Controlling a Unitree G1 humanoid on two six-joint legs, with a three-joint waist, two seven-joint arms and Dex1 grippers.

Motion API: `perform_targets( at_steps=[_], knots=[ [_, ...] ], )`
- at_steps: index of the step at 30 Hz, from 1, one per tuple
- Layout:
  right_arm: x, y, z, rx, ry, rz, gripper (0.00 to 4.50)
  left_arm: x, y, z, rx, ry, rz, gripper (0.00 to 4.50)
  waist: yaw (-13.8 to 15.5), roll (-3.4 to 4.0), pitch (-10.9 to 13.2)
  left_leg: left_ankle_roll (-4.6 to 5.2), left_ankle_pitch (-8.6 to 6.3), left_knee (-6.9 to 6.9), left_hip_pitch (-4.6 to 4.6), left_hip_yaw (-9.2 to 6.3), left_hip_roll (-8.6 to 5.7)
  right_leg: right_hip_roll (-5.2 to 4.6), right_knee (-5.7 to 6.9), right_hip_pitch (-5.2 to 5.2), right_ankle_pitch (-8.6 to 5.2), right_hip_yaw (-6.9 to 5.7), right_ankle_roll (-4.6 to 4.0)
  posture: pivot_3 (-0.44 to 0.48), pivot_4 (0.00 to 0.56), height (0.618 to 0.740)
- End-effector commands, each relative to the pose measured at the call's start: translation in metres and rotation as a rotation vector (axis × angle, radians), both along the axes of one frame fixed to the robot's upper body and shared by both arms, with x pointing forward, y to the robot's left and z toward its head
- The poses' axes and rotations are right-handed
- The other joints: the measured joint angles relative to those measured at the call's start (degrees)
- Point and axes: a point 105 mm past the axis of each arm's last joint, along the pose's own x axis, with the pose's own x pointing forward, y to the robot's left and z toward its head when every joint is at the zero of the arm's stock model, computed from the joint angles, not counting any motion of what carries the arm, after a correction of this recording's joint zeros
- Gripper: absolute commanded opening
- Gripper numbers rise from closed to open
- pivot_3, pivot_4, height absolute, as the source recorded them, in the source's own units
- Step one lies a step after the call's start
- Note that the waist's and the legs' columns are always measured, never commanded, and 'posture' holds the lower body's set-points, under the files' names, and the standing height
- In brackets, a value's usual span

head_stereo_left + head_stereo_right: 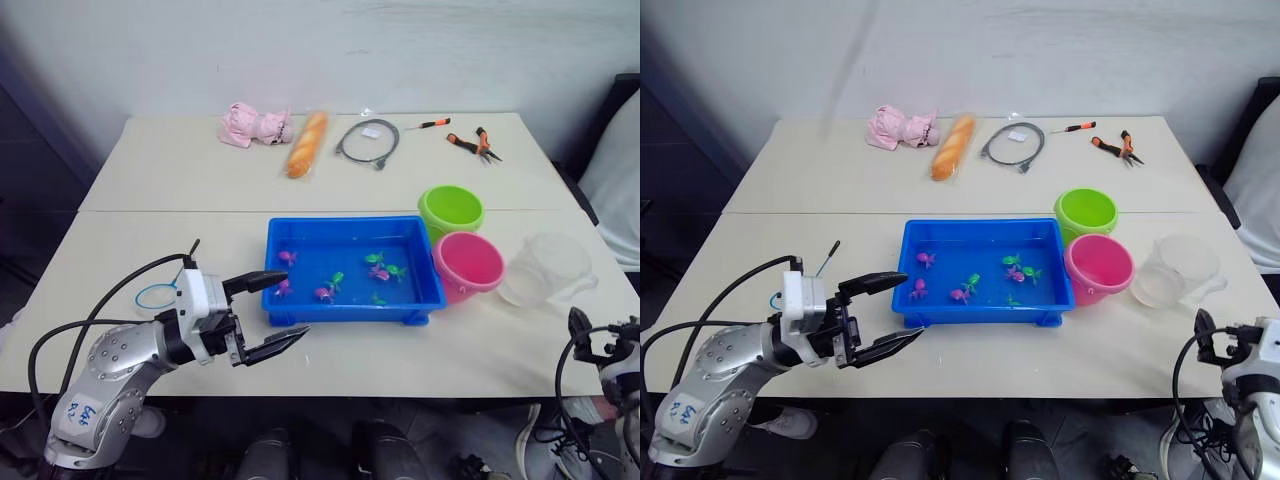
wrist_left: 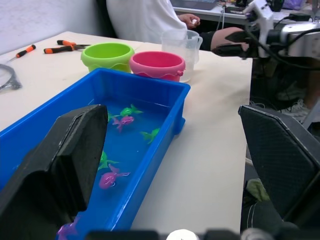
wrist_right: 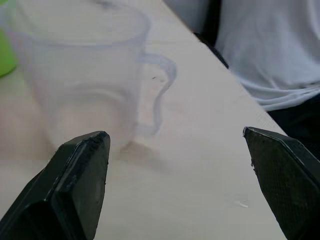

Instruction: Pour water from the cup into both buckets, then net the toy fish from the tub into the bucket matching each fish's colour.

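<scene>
The blue tub (image 1: 350,223) sits mid-table with several pink and green toy fish (image 1: 336,281) inside. At its right end stand the lime green bucket (image 1: 451,210) and the pink bucket (image 1: 467,262). The clear cup (image 1: 545,268) stands upright to the right of the pink bucket, handle toward the table's near right. My left gripper (image 1: 293,305) is open at the tub's near-left corner, holding nothing. My right gripper (image 3: 175,135) is open and low, short of the cup (image 3: 85,75). The net (image 1: 155,296) lies flat on the table left of the tub, partly behind my left arm's cable.
At the far side of the table lie a pink soft toy (image 1: 254,125), a bread loaf (image 1: 307,143), a coiled grey cable (image 1: 368,140), a screwdriver (image 1: 434,123) and pliers (image 1: 472,144). A person in a white shirt (image 1: 615,180) sits off the right edge.
</scene>
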Motion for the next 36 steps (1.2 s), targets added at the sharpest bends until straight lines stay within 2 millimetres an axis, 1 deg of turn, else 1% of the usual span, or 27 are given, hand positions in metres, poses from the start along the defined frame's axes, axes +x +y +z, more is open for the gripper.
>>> perform_targets(
  at_steps=[1, 5, 9, 13, 16, 21, 28, 32, 33, 36],
  knots=[
    [0.004, -0.011, 0.006, -0.031, -0.004, -0.038, 4.45, 0.001, -0.004, 0.004, -0.011, -0.016, -0.01, 4.5, 0.0, 0.0, 0.0, 0.01, 0.01, 0.0, -0.01, 0.0, -0.01, 0.0, 0.0, 0.0, 0.0, 0.0, 0.01, 0.0, 0.15, 0.738],
    [0.014, -0.011, 0.008, -0.016, -0.015, -0.026, 4.45, 0.0, -0.004, 0.002, -0.008, -0.01, -0.016, 4.5, -0.1, 0.0, 0.0, 0.04, 0.02, 0.01, -0.04, 0.01, -0.01, 0.03, 0.0, 0.0, 0.02, 0.01, 0.04, 0.0, 0.15, 0.738],
    [0.02, -0.017, 0.009, 0.006, -0.024, -0.05, 4.45, 0.002, -0.004, 0.002, -0.012, -0.012, -0.004, 4.5, -0.3, 0.0, 0.0, 0.07, 0.04, 0.01, -0.02, 0.02, -0.01, 0.05, 0.02, 0.0, 0.03, 0.03, 0.06, 0.0, 0.15, 0.738],
    [0.035, -0.015, 0.007, 0.027, -0.019, -0.021, 4.45, 0.001, -0.006, 0.0, -0.015, -0.002, -0.015, 4.5, -0.3, 0.0, 0.0, 0.07, 0.04, 0.01, -0.02, 0.02, 0.0, 0.05, 0.03, 0.0, 0.03, 0.04, 0.06, 0.0, 0.15, 0.738],
    [0.042, -0.013, 0.005, 0.033, -0.016, -0.008, 4.45, 0.001, -0.007, -0.001, -0.016, 0.003, -0.018, 4.5, -0.3, 0.0, 0.0, 0.07, 0.05, 0.02, -0.02, 0.03, -0.01, 0.05, 0.03, 0.0, 0.04, 0.04, 0.07, 0.0, 0.15, 0.738],
    [0.051, -0.022, 0.007, 0.031, -0.02, -0.055, 4.45, 0.001, -0.008, -0.001, -0.016, 0.001, -0.017, 4.5, -0.3, 0.0, 0.0, 0.07, 0.07, 0.03, -0.04, 0.04, -0.01, 0.05, 0.02, 0.0, 0.05, 0.05, 0.09, 0.0, 0.15, 0.738],
    [0.058, -0.031, 0.007, 0.095, -0.053, -0.1, 4.45, 0.002, -0.008, -0.001, -0.015, -0.003, -0.005, 4.5, -0.3, 0.0, 0.0, 0.03, 0.09, 0.03, -0.04, 0.03, 0.0, 0.06, 0.01, 0.0, 0.05, 0.04, 0.09, 0.0, 0.15, 0.738],
    [0.065, -0.035, 0.006, 0.182, -0.088, -0.115, 4.45, 0.001, -0.009, -0.001, -0.014, 0.0, -0.007, 4.5, -0.4, 0.0, 0.0, 0.04, 0.1, 0.03, -0.04, 0.04, -0.01, 0.06, 0.02, 0.0, 0.05, 0.05, 0.09, 0.0, 0.15, 0.738],
    [0.067, -0.035, 0.005, 0.221, -0.092, -0.11, 4.45, 0.001, -0.009, -0.001, -0.013, -0.001, -0.007, 4.5, -0.4, 0.0, 0.0, 0.04, 0.1, 0.03, -0.04, 0.04, -0.01, 0.06, 0.02, 0.0, 0.05, 0.05, 0.09, 0.0, 0.15, 0.738],
    [0.076, -0.027, 0.003, 0.257, -0.078, -0.039, 4.45, 0.003, -0.008, 0.0, -0.013, -0.002, -0.004, 4.5, -0.4, 0.0, 0.0, 0.03, 0.11, 0.03, -0.05, 0.04, 0.0, 0.06, 0.02, -0.01, 0.05, 0.05, 0.09, 0.0, 0.15, 0.738]
  ],
)
